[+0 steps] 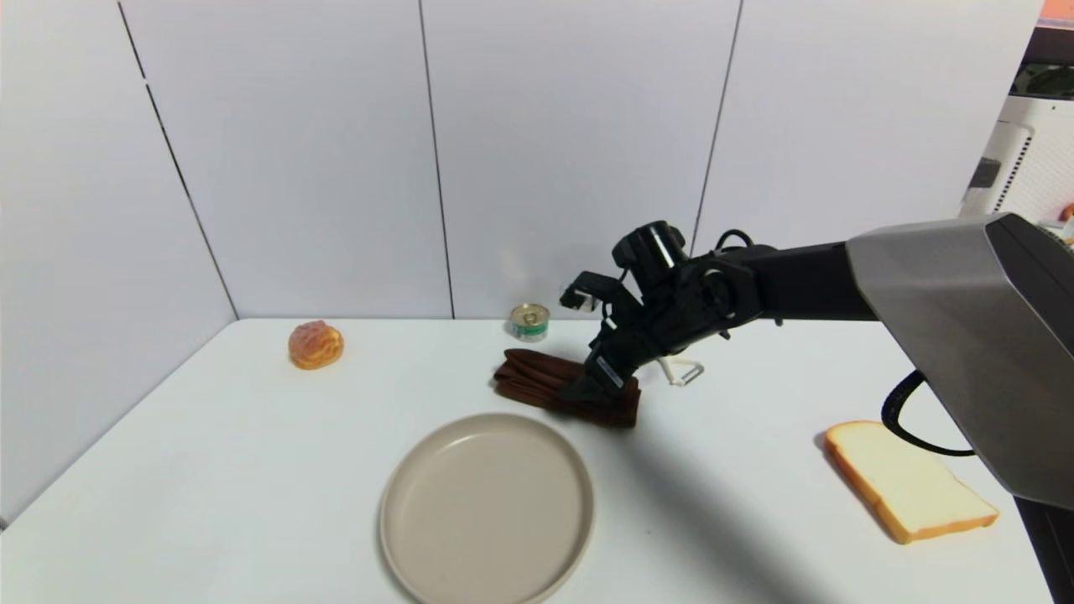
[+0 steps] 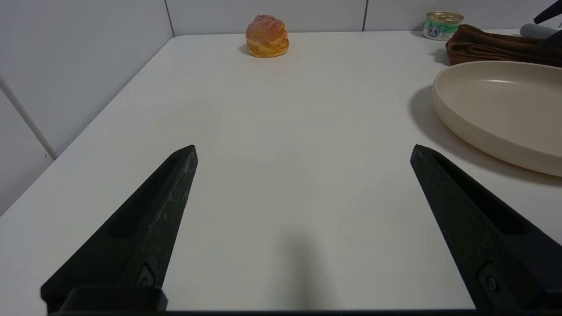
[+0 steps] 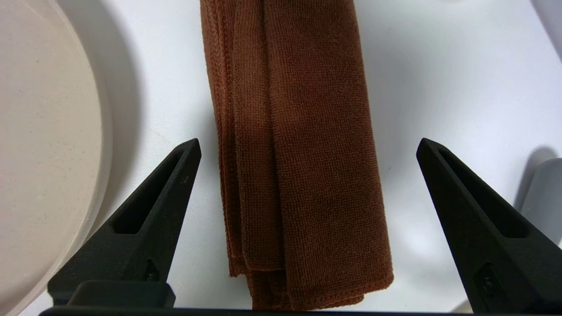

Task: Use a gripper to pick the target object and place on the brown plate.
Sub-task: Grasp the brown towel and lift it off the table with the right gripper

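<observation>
The dark brown folded cloth [image 1: 537, 384] lies on the white table just behind the beige plate [image 1: 487, 507]. My right gripper [image 1: 587, 387] is down over the cloth's right end. In the right wrist view the gripper [image 3: 307, 147] is open, one finger on each side of the cloth [image 3: 298, 145], with table showing between each finger and the cloth. The plate's rim [image 3: 48, 145] lies beside it. My left gripper [image 2: 304, 153] is open and empty over bare table; it is out of the head view. From there the plate [image 2: 496, 109] and cloth [image 2: 491, 46] show farther off.
A small tin can [image 1: 529, 322] stands behind the cloth by the wall. A white peeler [image 1: 681, 370] lies just right of the cloth. A bread roll [image 1: 315, 345] sits at the back left. A white bread slice [image 1: 910, 481] lies at the front right.
</observation>
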### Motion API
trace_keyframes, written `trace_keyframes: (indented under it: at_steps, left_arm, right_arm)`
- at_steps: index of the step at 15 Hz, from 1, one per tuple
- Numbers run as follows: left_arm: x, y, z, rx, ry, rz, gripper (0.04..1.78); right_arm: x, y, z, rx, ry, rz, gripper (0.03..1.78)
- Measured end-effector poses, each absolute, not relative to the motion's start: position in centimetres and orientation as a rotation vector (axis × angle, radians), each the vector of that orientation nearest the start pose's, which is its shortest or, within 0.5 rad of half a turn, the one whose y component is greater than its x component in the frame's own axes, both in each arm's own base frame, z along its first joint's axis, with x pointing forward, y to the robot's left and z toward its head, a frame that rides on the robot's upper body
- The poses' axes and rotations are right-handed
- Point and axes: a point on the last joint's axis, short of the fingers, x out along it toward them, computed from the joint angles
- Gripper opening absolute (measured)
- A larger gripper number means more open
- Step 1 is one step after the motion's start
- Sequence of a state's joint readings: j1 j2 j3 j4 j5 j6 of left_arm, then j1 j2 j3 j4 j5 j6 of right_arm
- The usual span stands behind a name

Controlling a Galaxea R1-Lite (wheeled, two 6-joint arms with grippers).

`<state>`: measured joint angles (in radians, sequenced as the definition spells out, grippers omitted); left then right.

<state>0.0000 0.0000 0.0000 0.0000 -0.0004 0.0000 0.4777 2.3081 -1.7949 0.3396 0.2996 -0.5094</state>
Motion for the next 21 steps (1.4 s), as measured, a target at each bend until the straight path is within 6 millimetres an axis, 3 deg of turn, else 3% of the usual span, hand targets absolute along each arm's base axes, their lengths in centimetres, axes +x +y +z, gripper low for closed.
trace_keyframes:
  at_steps: [21]
  left_arm:
    - [-2.3,0.0,7.5,0.000,0.000,0.000,1.75]
  right_arm:
    - [41.0,23.0,9.6,-0.553,0.690,0.936,1.70]
